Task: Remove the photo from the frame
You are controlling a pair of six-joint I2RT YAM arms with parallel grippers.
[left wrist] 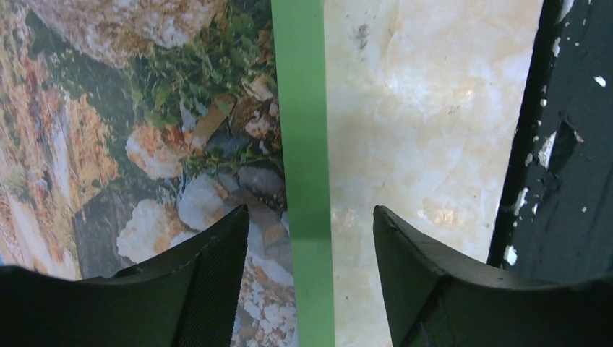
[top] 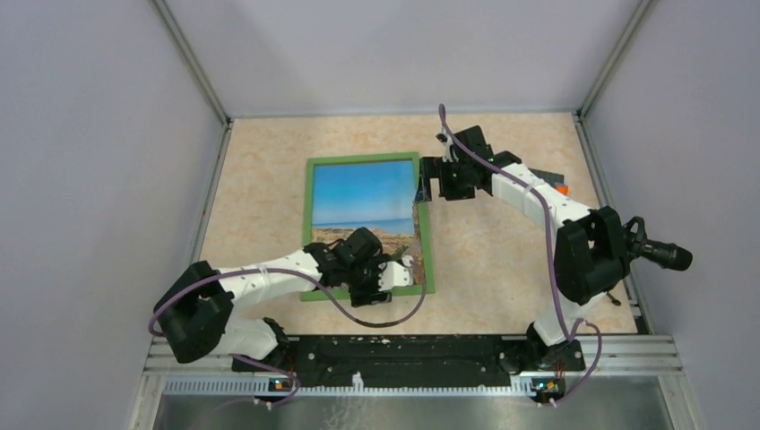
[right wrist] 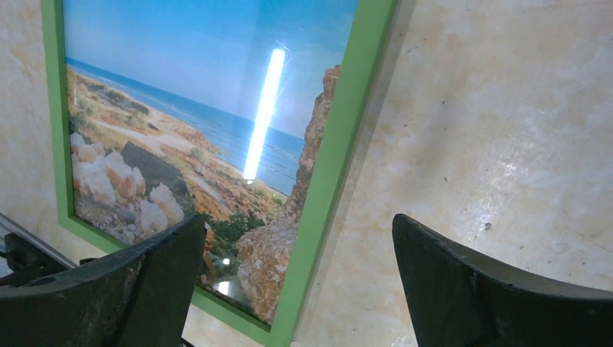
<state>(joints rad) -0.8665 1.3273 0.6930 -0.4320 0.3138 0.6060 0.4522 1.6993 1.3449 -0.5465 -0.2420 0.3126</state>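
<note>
Beige surface (top: 502,260) carried frame (top: 307,224) centre-left of top view, photo (top: 363,193) inside. Your left claw (left wrist: 311,213) stood parted astride lower-right green border; your right claw (right wrist: 298,220) gaped wide beside upper-right corner.

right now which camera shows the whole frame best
The top view: the frame shows whole, except where the left arm crosses its near edge and the right hand covers a bit of its right edge. The left wrist view gives one green strip; the right wrist view cuts off one end.

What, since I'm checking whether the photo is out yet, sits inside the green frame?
The photo, coast scene facing up, fills the frame. The left hand hides part of its near edge from above; anything beneath the photo is covered.
</note>
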